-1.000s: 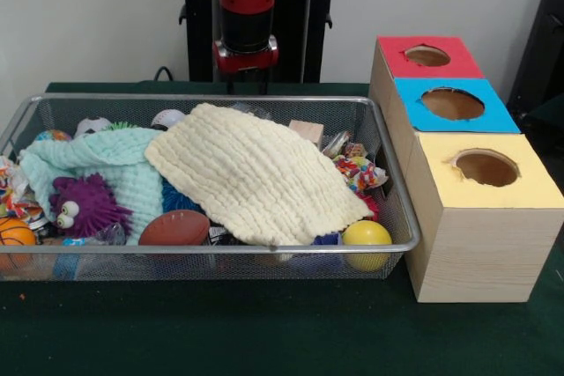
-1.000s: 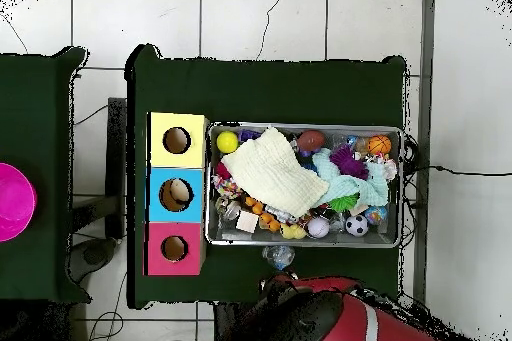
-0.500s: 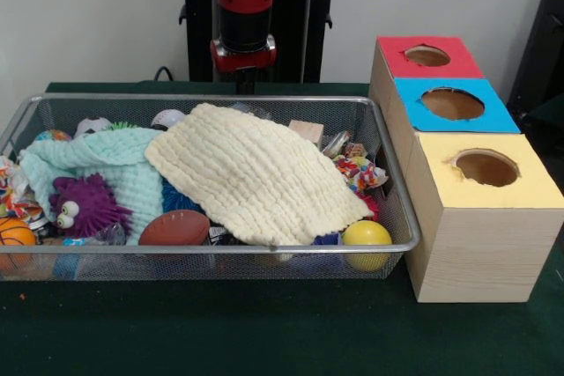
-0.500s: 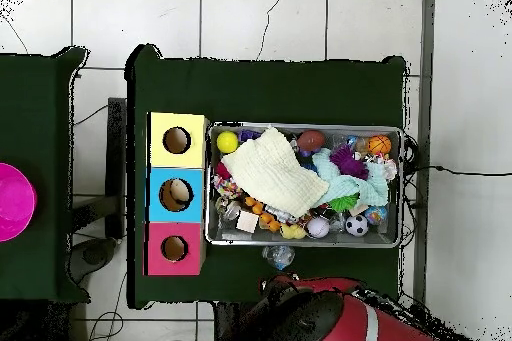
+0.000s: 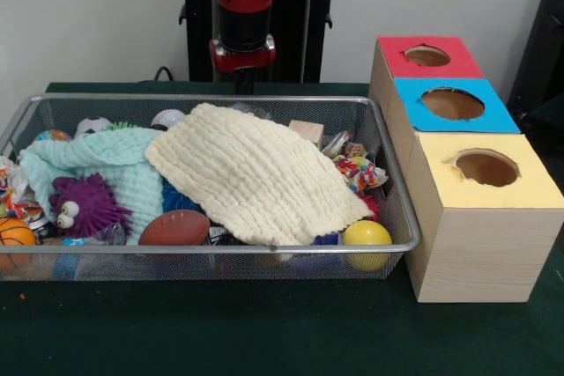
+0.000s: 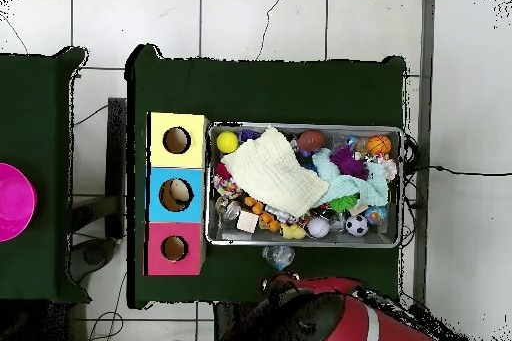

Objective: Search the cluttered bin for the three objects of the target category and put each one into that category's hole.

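Green cloth covers the table (image 5: 264, 332), and the hand (image 5: 245, 84) hangs behind the bin (image 5: 220, 248). The toys lie in front of it, under a yellow cloth (image 5: 256, 173). The hand is closed.

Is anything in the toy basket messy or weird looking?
Yes. A big cream cloth lies spread crooked over the middle of the wire bin, and a mint cloth is bunched beside it. Together they hide many toys underneath. Also, the yellow box's hole has a ragged, torn-looking edge, like the red and blue ones.
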Available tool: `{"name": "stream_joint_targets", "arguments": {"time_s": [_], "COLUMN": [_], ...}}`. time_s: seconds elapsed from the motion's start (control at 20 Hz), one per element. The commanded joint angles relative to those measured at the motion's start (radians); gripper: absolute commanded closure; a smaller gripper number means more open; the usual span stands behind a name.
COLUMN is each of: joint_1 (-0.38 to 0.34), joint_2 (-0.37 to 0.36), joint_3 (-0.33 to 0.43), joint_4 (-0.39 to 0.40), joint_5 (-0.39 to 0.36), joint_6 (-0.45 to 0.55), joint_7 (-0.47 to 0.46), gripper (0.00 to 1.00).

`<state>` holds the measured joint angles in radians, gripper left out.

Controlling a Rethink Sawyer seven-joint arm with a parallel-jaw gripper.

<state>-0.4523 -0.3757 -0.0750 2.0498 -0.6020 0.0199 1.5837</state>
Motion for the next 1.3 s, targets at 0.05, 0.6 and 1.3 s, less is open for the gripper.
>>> {"name": "stream_joint_targets", "arguments": {"time_s": [0.05, 0.6, 1.3], "joint_1": [-0.012, 0.027, 0.056], "joint_2": [-0.013, 0.029, 0.031], "joint_3": [0.07, 0.06, 0.062], "joint_4": [-0.125, -0.187, -0.206], "joint_5": [0.004, 0.036, 0.067], "joint_6": [0.013, -0.005, 0.031], "joint_7": [0.09, 0.117, 0.133], "gripper": [1.0, 1.0, 1.0]}}
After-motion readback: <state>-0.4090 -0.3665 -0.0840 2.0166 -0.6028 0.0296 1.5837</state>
